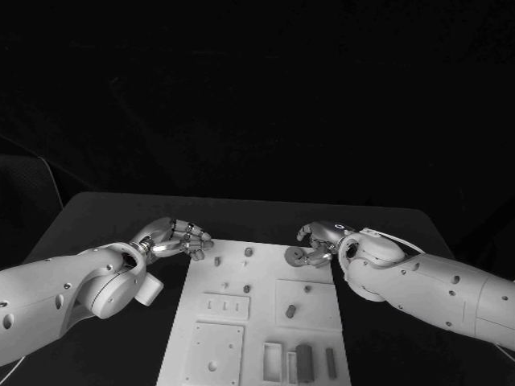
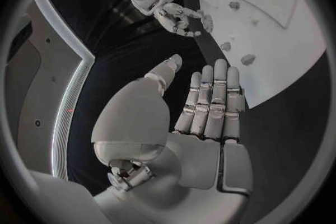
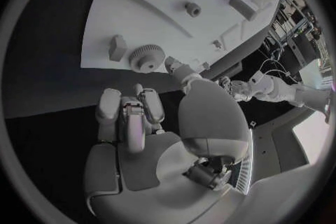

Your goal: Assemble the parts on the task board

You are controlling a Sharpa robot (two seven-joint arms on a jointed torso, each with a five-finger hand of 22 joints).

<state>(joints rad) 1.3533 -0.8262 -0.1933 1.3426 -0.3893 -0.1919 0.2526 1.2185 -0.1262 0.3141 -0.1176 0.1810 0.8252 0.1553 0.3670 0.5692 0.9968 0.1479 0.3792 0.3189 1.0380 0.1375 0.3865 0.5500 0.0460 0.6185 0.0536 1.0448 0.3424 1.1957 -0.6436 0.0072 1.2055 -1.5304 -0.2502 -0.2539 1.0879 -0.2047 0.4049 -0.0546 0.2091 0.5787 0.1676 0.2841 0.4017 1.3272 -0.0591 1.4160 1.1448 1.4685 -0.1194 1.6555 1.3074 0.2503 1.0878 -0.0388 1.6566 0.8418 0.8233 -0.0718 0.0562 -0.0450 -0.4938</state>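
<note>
Fingers (image 1: 191, 235) of left hand (image 1: 174, 239) curled, holding nothing, at task board's (image 1: 263, 322) far left corner on black table (image 1: 107, 217); right hand (image 1: 322, 241) reached for gear part (image 1: 296, 255) at far right edge. Left wrist view: fingers (image 2: 213, 101) straight, pressed together, over table. Right wrist view: gear part (image 3: 145, 58) lay on board, thumb tip touching.
</note>
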